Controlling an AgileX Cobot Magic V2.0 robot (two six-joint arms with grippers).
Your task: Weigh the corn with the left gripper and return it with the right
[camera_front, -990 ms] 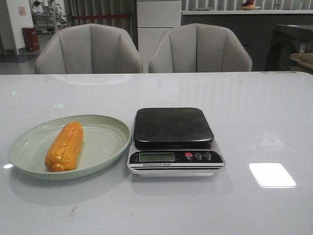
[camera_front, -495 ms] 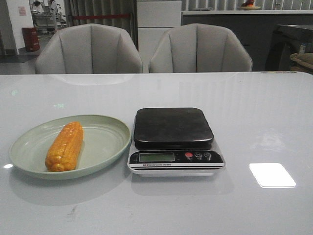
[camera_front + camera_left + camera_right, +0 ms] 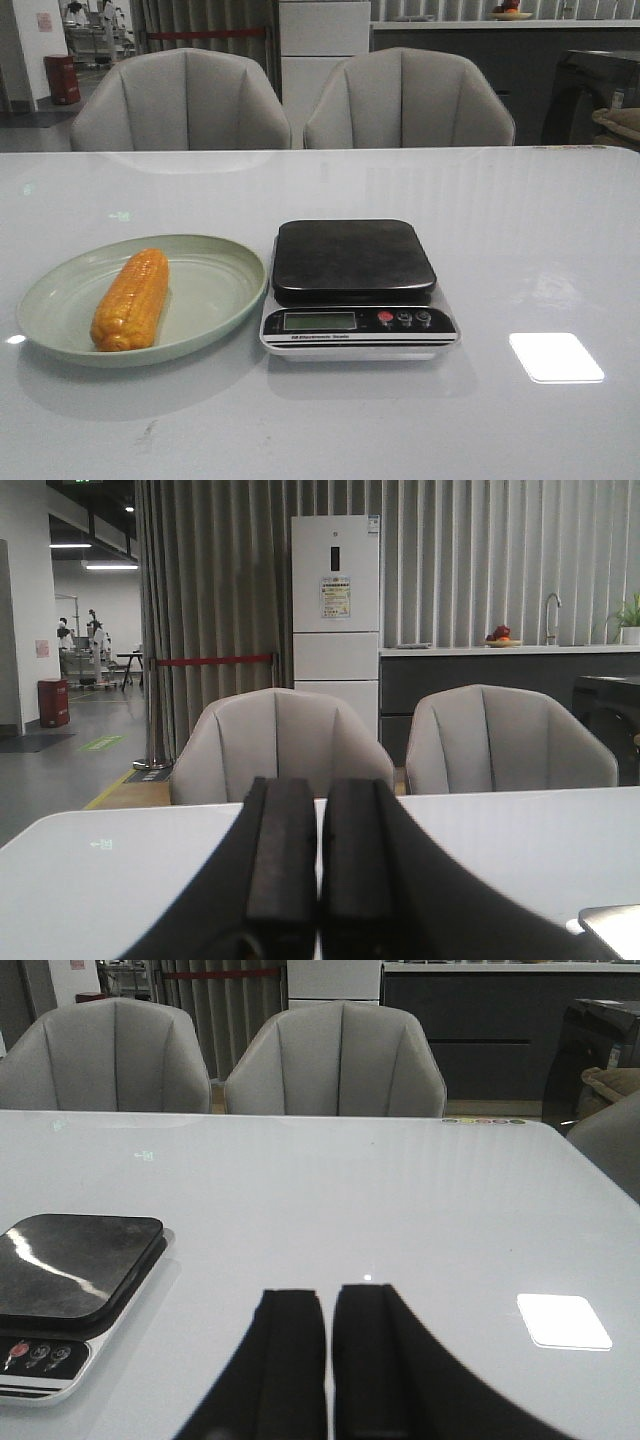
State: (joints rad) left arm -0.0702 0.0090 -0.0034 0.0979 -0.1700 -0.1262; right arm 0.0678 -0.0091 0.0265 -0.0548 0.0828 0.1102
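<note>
Front view: the corn [image 3: 131,299] lies lengthwise in the pale green plate [image 3: 215,290] on the white desk [image 3: 520,250], just left of the scale [image 3: 356,288], whose dark platform is bare. Left wrist view: the left gripper [image 3: 320,855] hangs above the desk, jaws slightly open, holding nothing. Right wrist view: the right gripper [image 3: 327,1360], jaws partly open too, sits beside the scale.

The corn [image 3: 131,299] — a bare orange-yellow cob — lies lengthwise in the pale green plate [image 3: 215,290].
</note>
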